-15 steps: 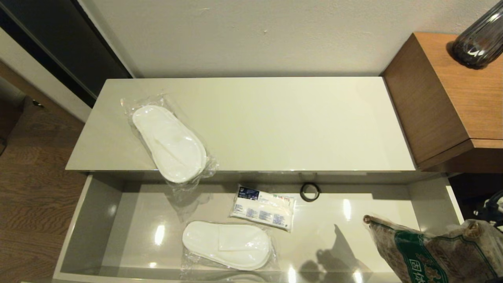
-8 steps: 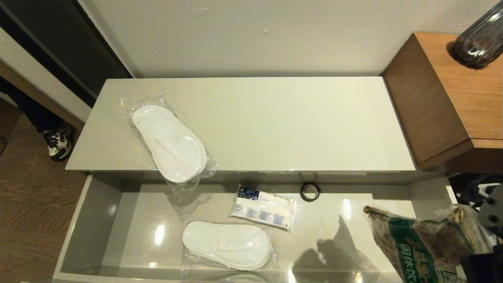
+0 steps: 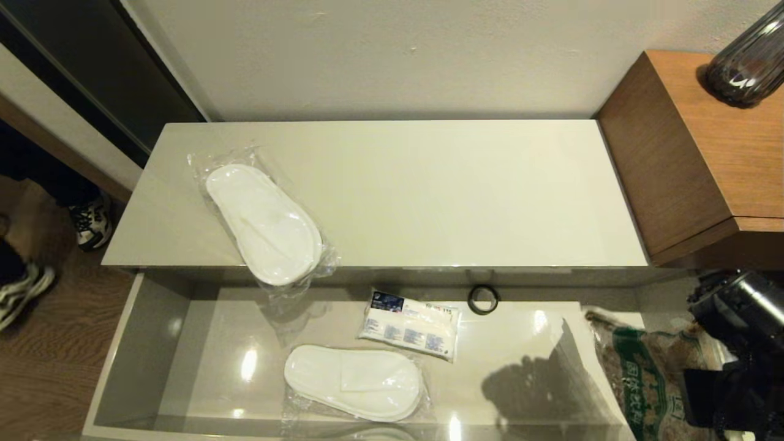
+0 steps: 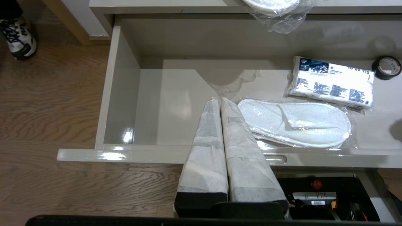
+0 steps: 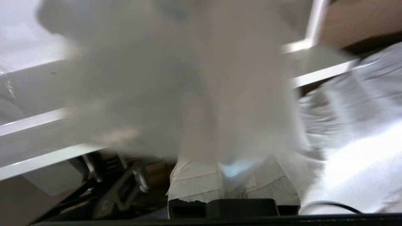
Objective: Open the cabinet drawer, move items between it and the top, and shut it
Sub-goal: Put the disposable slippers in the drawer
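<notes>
At about four o'clock in your head view, the right gripper (image 3: 698,392) pinches the clear bag of brown grain with green label (image 3: 643,373) inside the open cream-white cabinet drawer (image 3: 153,343), the left gripper (image 4: 220,102) is pressed together, one plastic-sealed white slipper pair (image 3: 266,223) lies on the glossy cream-white top (image 3: 459,190) at ten o'clock, so you likely have releasing and closing left.

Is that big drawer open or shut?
Open: the cabinet drawer is pulled out below the top, its grey lining showing, with a slipper pack lying inside.
</notes>
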Controlling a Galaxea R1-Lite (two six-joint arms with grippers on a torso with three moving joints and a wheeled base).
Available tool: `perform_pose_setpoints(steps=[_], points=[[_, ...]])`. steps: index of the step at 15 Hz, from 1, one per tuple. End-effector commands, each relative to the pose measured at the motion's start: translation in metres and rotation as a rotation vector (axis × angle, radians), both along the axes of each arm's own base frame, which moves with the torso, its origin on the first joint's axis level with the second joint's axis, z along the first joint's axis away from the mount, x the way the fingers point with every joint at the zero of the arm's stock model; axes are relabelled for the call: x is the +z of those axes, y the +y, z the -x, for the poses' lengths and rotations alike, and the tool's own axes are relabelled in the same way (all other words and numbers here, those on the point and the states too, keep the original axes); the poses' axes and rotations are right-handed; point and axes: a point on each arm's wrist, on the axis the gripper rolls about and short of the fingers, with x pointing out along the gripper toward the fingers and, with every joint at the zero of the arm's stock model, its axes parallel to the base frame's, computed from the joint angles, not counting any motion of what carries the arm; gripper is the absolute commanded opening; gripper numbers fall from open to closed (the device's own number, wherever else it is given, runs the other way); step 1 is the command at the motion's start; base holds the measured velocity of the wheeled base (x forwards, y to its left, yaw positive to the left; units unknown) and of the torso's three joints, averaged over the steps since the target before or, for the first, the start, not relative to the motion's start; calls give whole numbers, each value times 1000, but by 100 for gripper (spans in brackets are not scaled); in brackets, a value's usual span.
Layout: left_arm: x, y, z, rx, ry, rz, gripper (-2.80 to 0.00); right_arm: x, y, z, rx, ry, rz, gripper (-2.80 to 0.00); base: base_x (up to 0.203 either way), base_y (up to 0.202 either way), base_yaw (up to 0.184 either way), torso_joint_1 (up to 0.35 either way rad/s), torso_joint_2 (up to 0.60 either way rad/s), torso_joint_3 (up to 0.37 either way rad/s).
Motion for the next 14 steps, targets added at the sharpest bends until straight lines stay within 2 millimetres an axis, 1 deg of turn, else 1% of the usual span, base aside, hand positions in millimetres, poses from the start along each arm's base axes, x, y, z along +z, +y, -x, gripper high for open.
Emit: perform_pose_setpoints(steps=[1, 3, 4, 7, 9, 12, 14], points=[[0, 0, 0, 1, 1, 0, -280, -29, -1, -13, -32, -25, -62, -280, 0, 0, 0, 0, 0, 0], [0, 0, 0, 1, 1, 0, -280, -44, -2, -27, -34, -20, -188, -280, 0, 0, 0, 0, 0, 0], [0, 0, 0, 1, 1, 0, -280, -47, -1, -32, -29, -28, -215, -280, 0, 0, 0, 0, 0, 0], [0, 0, 0, 0, 1, 0, -280, -44, -4, -38, -46, -44, -222, -280, 0, 0, 0, 0, 0, 0], [0, 0, 0, -2, 1, 0, -280, -43, -6, -46, -69, -65, -223, -280, 0, 0, 0, 0, 0, 0], [0, 0, 0, -1, 1, 0, -280, -31, -22, -78, -160, -172, -214, -280, 0, 0, 0, 0, 0, 0], [0, 0, 0, 0, 1, 0, -280, -33, -26, -83, -166, -174, -201, -280, 0, 0, 0, 0, 0, 0]])
